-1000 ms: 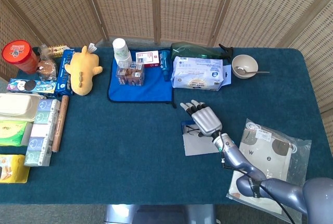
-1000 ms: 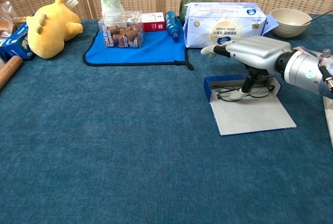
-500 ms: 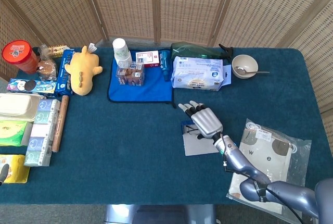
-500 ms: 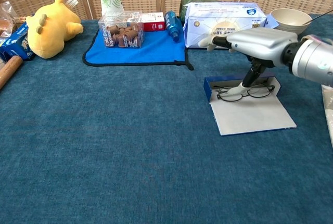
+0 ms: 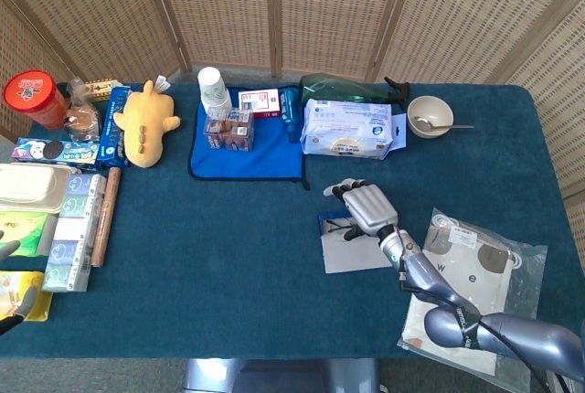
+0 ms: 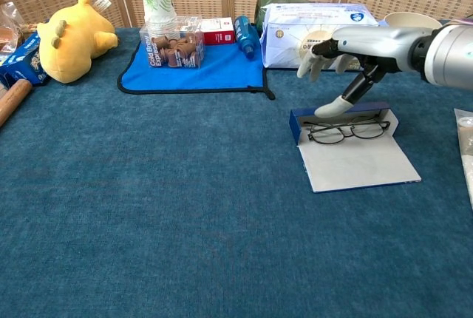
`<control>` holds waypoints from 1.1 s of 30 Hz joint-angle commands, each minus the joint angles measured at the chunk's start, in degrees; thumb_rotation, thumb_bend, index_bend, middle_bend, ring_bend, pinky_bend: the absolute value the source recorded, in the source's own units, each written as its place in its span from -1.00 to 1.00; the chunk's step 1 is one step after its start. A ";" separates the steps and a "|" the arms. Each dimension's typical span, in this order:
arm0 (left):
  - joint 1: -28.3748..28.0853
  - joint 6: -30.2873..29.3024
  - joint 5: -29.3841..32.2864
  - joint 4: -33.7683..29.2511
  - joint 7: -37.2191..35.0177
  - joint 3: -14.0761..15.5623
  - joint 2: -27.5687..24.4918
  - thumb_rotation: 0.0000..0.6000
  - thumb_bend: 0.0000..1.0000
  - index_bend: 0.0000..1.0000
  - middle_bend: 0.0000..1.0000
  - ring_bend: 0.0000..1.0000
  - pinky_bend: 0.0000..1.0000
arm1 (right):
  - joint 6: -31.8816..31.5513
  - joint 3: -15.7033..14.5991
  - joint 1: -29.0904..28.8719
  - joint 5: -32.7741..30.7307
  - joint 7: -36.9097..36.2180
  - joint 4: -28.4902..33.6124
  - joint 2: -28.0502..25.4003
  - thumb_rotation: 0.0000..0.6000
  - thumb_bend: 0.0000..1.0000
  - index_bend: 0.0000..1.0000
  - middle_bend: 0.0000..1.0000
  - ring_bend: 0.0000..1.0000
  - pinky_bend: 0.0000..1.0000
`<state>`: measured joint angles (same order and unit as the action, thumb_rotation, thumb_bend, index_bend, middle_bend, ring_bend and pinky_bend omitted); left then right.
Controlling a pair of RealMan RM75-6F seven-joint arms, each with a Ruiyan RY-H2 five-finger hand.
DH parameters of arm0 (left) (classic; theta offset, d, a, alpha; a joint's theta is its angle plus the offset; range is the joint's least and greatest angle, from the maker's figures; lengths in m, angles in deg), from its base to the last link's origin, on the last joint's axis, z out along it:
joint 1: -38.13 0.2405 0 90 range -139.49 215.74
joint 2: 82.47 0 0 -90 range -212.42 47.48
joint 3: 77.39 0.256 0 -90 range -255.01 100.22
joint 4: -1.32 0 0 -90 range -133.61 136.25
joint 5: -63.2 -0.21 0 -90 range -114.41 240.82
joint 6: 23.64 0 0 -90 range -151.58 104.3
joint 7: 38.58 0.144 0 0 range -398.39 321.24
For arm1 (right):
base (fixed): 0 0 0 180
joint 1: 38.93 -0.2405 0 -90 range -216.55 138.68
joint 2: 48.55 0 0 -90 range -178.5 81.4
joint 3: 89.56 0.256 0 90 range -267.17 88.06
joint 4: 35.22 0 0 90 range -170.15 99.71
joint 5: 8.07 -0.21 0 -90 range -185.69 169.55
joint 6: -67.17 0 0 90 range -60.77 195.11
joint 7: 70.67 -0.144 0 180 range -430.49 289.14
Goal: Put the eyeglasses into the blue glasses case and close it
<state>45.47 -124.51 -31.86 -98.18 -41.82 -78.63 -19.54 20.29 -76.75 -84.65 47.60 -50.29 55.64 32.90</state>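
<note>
The blue glasses case (image 6: 295, 120) lies open on the teal table, its pale lid (image 6: 362, 163) flat toward the front. The black-rimmed eyeglasses (image 6: 347, 132) rest inside it along the blue back wall. My right hand (image 6: 362, 44) hovers above the case with fingers apart and holds nothing. Its thumb (image 6: 329, 108) points down just over the glasses' left lens. In the head view the right hand (image 5: 367, 206) covers only the back right part of the case (image 5: 327, 222). Only two fingertips of my left hand (image 5: 11, 274) show at the left edge, apart, near a yellow packet.
A wipes pack (image 6: 321, 29) and a bowl (image 6: 414, 28) stand right behind the case. A plastic bag (image 5: 471, 270) lies to its right. A blue mat (image 6: 199, 66) with a cup and boxes, a yellow plush (image 6: 70, 33) and stacked boxes (image 5: 69, 219) fill the left.
My right hand has risen off the eyeglasses; they stay in the case. Left fingertips have come into the head view at the left edge.
</note>
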 commanded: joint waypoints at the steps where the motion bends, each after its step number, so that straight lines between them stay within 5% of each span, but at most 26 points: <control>1: -0.07 0.12 0.03 0.01 0.00 0.04 0.07 1.00 -0.41 -0.58 -0.73 -1.00 -1.00 | 0.55 0.04 -1.05 -2.28 1.05 -1.04 0.17 0.14 -0.62 -0.53 -0.44 -0.63 -0.51; 15: -1.31 1.47 -0.59 -0.26 0.46 0.23 0.41 1.00 -0.41 -0.58 -0.73 -1.00 -1.00 | 2.87 -4.49 -6.57 -20.35 9.46 -1.15 -1.80 -0.25 -0.62 -0.48 -0.43 -0.64 -0.49; 33: -1.33 0.99 -0.62 0.34 -0.70 0.58 0.31 1.00 -0.41 -0.58 -0.73 -1.00 -1.00 | -6.22 -11.03 -6.45 -23.99 14.47 11.19 -5.45 -0.37 -0.63 -0.48 -0.41 -0.61 -0.45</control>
<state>44.13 -123.51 -32.48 -97.87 -42.49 -78.06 -19.23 14.49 -87.47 -91.34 23.35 -35.96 66.45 27.62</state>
